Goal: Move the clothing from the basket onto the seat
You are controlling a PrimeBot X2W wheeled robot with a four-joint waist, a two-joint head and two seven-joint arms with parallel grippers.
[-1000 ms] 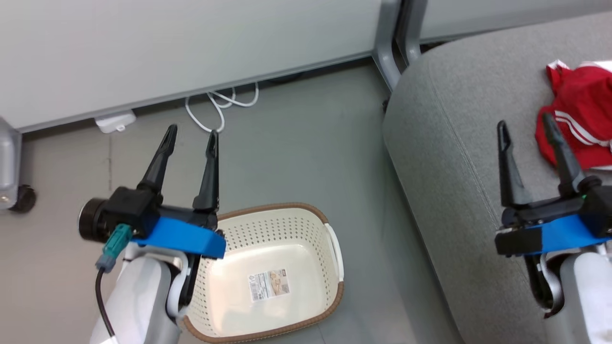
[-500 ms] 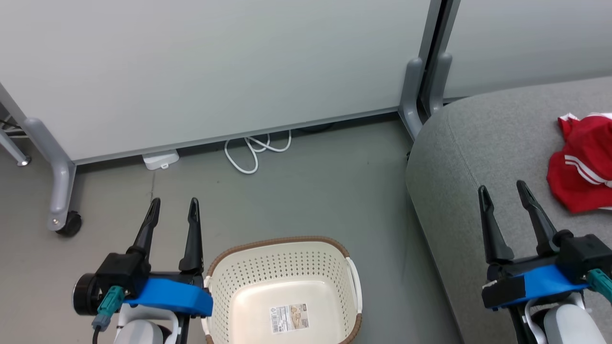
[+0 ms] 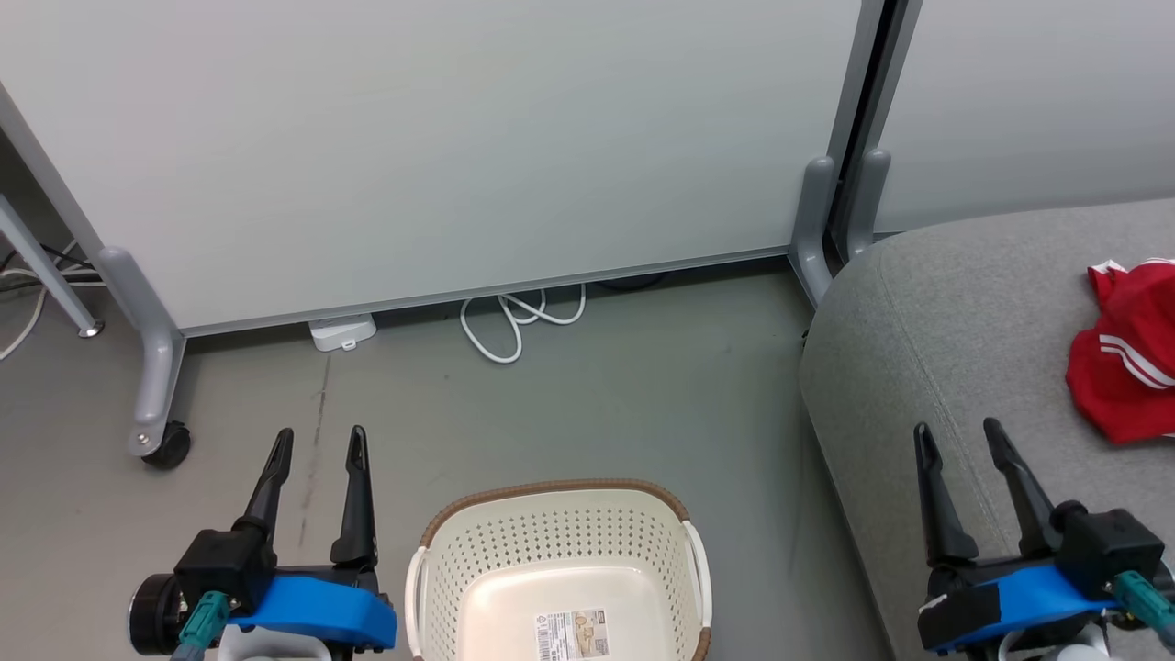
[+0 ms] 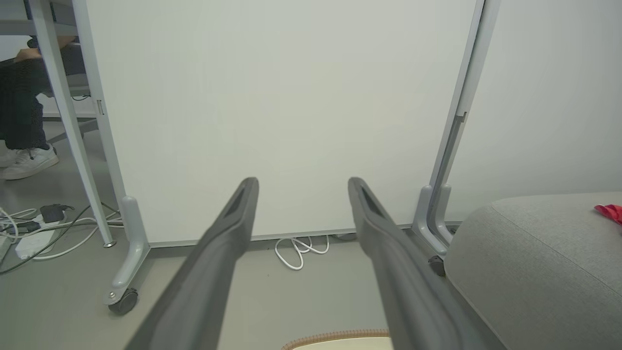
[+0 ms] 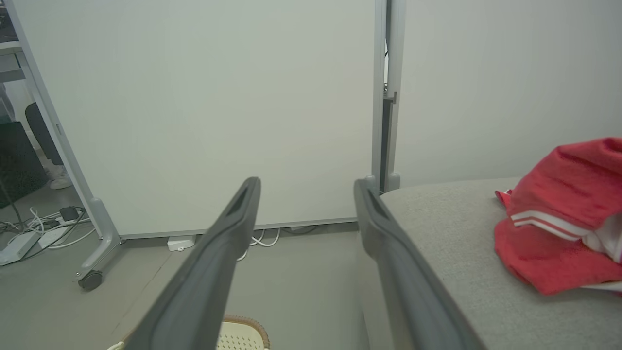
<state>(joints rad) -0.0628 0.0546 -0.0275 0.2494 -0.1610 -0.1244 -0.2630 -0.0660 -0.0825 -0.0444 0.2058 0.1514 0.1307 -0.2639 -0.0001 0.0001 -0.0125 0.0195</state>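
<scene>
Left claw [image 3: 320, 431]: released, holding nothing, beside the basket.
Right claw [image 3: 956, 425]: released, holding nothing, above the seat edge.
Basket [image 3: 551, 487]: on the floor [image 3: 597, 395]; head view shows its base sticker [image 3: 574, 633].
Clothing [image 3: 1124, 367]: red, lying on the seat [image 3: 918, 312].
Left wrist view: a person's shoe [image 4: 29, 163] beyond the partition [image 4: 272, 121].

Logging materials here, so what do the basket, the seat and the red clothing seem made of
The basket: probably moulded plastic, smooth cream walls with punched holes, brown woven-look rim. The seat: grey upholstery fabric, matte, with a stitched seam. The clothing: soft red cloth, creased and slumped, white stripes; the exact fibre cannot be told.
</scene>
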